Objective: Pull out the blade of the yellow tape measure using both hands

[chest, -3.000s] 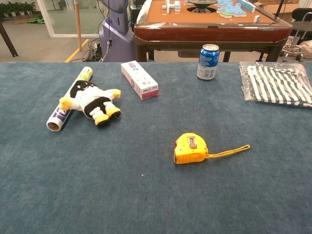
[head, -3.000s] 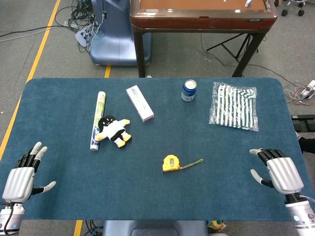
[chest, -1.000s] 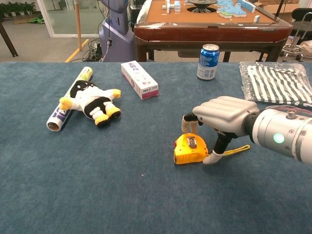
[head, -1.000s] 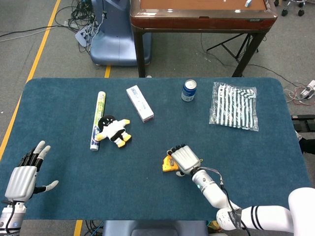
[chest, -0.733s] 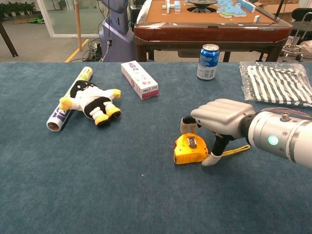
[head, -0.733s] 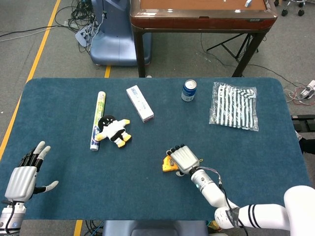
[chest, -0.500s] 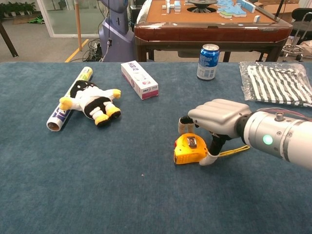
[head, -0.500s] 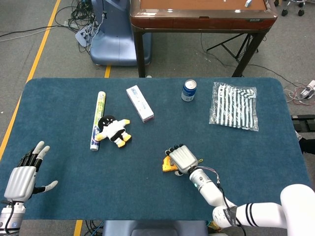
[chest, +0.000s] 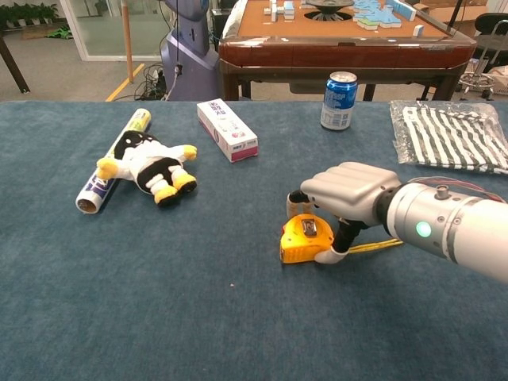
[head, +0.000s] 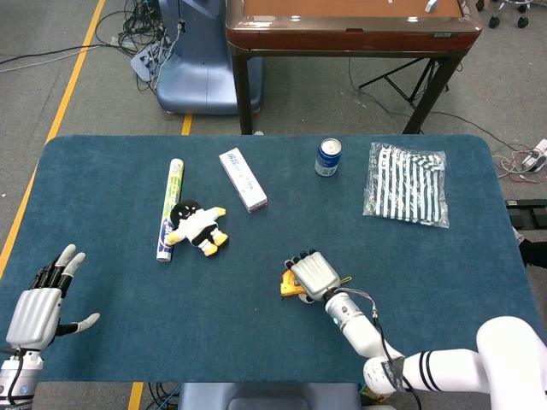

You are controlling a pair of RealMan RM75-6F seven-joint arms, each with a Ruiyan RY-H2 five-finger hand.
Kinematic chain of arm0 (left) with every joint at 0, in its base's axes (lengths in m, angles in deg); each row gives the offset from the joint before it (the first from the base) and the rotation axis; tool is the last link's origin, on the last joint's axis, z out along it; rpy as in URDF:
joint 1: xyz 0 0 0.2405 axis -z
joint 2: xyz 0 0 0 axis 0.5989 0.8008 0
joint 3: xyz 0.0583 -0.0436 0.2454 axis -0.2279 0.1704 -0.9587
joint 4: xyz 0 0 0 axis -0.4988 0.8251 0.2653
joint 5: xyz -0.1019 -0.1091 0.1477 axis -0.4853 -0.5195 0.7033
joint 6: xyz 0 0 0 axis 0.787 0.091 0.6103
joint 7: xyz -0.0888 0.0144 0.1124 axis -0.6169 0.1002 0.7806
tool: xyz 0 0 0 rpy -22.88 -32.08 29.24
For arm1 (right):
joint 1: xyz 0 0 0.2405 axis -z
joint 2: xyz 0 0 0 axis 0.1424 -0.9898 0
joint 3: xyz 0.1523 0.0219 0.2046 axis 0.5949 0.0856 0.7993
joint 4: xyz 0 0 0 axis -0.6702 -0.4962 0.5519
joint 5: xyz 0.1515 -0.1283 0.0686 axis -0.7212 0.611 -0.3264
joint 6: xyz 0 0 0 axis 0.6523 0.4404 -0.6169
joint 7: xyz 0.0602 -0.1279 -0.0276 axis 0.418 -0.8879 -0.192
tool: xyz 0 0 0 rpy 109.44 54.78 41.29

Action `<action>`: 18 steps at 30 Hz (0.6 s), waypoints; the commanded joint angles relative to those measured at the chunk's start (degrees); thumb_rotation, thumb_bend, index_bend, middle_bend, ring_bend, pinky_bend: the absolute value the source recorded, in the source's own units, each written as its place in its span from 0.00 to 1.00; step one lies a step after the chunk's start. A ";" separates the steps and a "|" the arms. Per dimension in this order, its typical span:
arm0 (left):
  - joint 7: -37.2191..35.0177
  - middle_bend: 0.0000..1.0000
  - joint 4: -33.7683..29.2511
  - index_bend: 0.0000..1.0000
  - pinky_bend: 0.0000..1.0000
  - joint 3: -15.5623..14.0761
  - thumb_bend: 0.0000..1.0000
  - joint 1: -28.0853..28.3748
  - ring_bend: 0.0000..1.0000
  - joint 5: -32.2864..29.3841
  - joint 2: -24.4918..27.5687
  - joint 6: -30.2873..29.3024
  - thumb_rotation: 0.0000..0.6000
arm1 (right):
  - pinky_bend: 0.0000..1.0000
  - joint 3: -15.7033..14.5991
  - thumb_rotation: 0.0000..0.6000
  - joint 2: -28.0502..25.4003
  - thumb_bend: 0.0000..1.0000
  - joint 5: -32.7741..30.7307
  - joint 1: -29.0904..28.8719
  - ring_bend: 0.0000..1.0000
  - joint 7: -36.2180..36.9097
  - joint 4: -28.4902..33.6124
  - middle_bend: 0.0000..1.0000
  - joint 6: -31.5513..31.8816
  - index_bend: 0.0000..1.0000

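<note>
The right hand (chest: 343,196) arches over the yellow tape measure (chest: 302,239), thumb and fingers pinching its case near the middle of the desk's (head: 111,188) front half. The tape measure's wrist strap (chest: 373,246) trails toward the right edge. The left hand (head: 38,299) hovers spread, holding nothing, at the front left corner.

Yellow tape measure (chest: 300,240), blue can (chest: 339,100), black-and-white striped cloth (chest: 447,135), all on dark teal tabletop (chest: 159,302).

Head view high, looking down on whole table (head: 102,171) — chest view low, close; shared centre.
</note>
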 commanded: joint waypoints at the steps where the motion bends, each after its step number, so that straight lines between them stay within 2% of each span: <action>1: -0.08 0.02 0.07 0.09 0.09 0.06 0.05 0.00 0.01 -0.05 -0.06 -0.04 1.00 | 0.29 -0.01 1.00 0.18 0.43 0.06 -0.25 0.31 0.04 -0.25 0.44 0.21 0.37; 8: -1.28 0.02 0.84 0.09 0.09 1.89 0.05 3.10 0.01 -1.83 0.48 4.39 1.00 | 0.32 1.91 1.00 -0.39 0.50 1.87 -0.52 0.46 1.39 1.69 0.58 2.98 0.54; 14: -1.16 0.02 1.33 0.09 0.09 5.52 0.05 8.53 0.02 -5.73 0.59 11.08 1.00 | 0.32 5.36 1.00 -0.36 0.51 0.00 -2.30 0.49 -2.15 5.60 0.61 7.17 0.58; 18: -1.24 0.04 0.87 0.09 0.14 7.83 0.05 11.52 0.09 -9.09 -0.35 14.43 1.00 | 0.32 7.69 1.00 0.91 0.53 -1.26 -3.33 0.51 -4.11 7.78 0.62 10.52 0.59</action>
